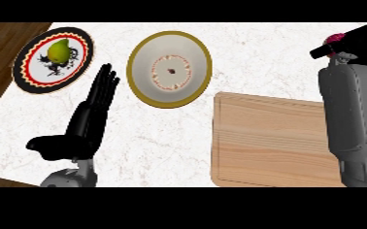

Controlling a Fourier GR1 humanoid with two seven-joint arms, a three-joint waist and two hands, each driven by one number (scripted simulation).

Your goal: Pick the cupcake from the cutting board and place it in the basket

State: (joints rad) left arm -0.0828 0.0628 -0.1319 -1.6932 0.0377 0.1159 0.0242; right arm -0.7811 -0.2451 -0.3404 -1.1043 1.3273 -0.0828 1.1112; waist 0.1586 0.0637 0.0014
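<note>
place: kitchen | table [272, 58]: white marbled top, counter-style | board [276, 140]: wooden cutting board flat on it, near right | patterned plate [27, 75]: far left, green-yellow fruit [59, 52] on it | gold-rimmed plate [161, 46]: just beside the first | dark wood [18, 31] past table's far-left corner | everything here is food-prep or serving ware

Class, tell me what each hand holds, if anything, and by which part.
The right hand is curled round the cupcake. Only its pink top shows, so the held part cannot be told. The left hand, open, holds nothing.
</note>
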